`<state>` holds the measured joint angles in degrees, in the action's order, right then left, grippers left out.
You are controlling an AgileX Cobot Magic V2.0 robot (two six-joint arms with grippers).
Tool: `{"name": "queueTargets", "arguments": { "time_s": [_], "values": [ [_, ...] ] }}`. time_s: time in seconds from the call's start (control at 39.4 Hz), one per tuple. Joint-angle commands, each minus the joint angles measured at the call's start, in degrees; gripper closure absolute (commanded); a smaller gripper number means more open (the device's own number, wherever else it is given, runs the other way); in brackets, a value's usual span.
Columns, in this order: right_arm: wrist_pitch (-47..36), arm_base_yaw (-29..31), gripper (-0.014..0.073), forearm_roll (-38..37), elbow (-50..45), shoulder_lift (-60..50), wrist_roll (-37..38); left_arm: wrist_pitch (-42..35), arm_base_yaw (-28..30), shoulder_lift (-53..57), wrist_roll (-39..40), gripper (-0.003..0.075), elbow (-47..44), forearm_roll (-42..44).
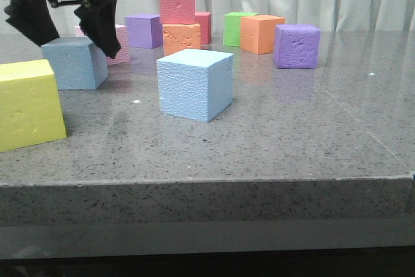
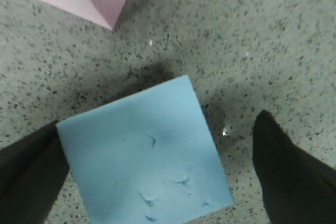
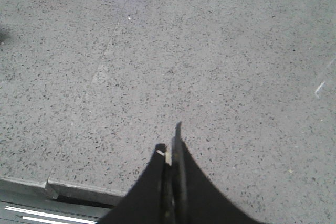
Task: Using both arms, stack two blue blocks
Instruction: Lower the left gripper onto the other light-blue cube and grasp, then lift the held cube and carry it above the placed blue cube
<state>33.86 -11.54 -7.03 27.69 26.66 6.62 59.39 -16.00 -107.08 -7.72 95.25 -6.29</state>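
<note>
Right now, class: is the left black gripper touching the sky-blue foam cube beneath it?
Cannot tell. In the left wrist view the left gripper is open around the sky-blue foam cube: one finger stands clear, the other meets its edge ambiguously.

Even, soft, fairly bright light is seen throughout. Pale reflections of the cubes are carried on the polished grey speckled stone worktop [image 1: 292,128] in the front view. In the left wrist view a soft shadow is cast toward 12 o'clock of the sky-blue pitted foam cube [image 2: 144,161]. Slight softness is noted in all views.
</note>
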Motion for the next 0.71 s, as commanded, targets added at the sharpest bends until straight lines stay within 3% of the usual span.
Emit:
{"name": "queueTargets", "arguments": {
  "time_s": [0.0,0.18,0.46,0.68],
  "values": [
    [-3.97,0.31,0.0653,-0.34,1.54,0.09,0.02,-1.19,-0.38,2.25,-0.08,0.0048,1.88,-0.48],
    [-3.97,0.31,0.0653,-0.34,1.54,0.09,0.02,-1.06,-0.38,1.9,-0.08,0.0062,1.88,-0.48],
    [-3.97,0.31,0.0653,-0.34,1.54,0.09,0.02,-0.33,-0.38,1.9,-0.08,0.0361,2.17,-0.48],
    [-3.92,0.31,0.0653,-0.34,1.54,0.09,0.02,4.62,-0.38,2.73,-0.08,0.0381,7.56,-0.77]
  ]
}}
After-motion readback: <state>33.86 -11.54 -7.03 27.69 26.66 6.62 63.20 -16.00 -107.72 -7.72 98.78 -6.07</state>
